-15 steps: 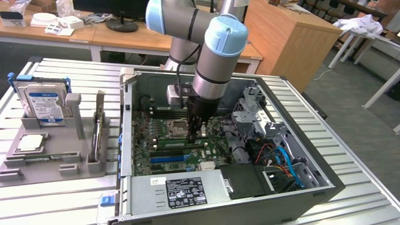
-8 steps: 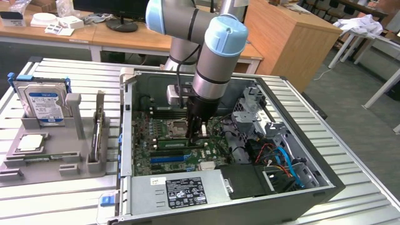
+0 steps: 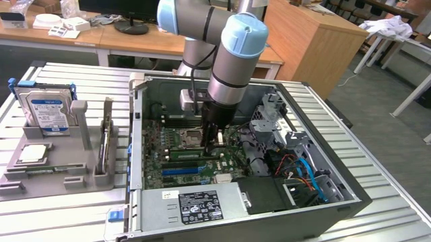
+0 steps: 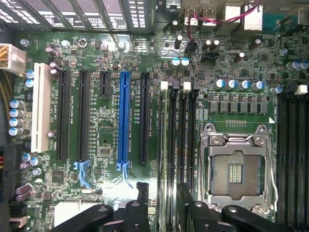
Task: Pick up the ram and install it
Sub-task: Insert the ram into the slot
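Your hand (image 3: 214,144) hangs low inside the open dark grey computer case (image 3: 350,199) that lies on the slatted metal table (image 3: 67,75), close above the green motherboard (image 3: 158,174). In the wrist view its black fingers (image 4: 141,193) stand apart and grip nothing, so you should read it as let go.

The ram (image 4: 164,145), a long, thin green circuit-board stick, appears to stand on edge in the first of the black memory slots, the one farthest from the square silver processor socket (image 4: 236,169). You cannot tell from here whether it is fully seated.

The relation to watch: the stick lies directly beneath your hand, running between the two fingers, one on each flat side, with clear space both ways. Its long axis runs parallel to the long blue expansion slot (image 4: 124,116) and along the side of the socket; in the exterior view that line goes roughly from the view's left to its right. Your fingers therefore straddle its thin width, not its length
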Robot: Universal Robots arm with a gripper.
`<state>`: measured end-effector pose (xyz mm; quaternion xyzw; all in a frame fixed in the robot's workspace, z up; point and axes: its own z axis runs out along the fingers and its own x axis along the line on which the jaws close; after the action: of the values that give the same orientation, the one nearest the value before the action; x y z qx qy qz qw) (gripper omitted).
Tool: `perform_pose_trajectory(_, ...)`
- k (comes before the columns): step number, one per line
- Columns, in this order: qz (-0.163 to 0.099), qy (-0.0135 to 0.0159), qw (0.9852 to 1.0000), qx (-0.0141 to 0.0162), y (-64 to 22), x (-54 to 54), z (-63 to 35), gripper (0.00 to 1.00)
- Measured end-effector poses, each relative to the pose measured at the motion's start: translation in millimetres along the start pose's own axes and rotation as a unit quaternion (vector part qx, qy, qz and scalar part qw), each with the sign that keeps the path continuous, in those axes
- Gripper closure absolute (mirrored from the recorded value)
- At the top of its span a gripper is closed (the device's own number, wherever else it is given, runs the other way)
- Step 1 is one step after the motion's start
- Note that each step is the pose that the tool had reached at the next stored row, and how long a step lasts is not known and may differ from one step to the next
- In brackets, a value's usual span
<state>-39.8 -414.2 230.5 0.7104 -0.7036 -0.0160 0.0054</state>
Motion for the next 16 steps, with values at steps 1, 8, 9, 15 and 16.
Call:
perform_pose_trajectory(1,0.000,0.0000,1.0000,0.0000,0.1,-0.1,-2.3,0.63)
perform_pose_trajectory(8,0.000,0.0000,1.0000,0.0000,0.6,-0.3,-20.5,0.63)
perform_pose_trajectory(9,0.000,0.0000,1.0000,0.0000,0.7,-0.4,-23.2,0.63)
perform_pose_trajectory(15,0.000,-0.0001,1.0000,0.0000,1.1,-0.6,-36.8,0.63)
perform_pose_trajectory(16,0.000,-0.0001,1.0000,0.0000,1.2,-0.6,-39.5,0.63)
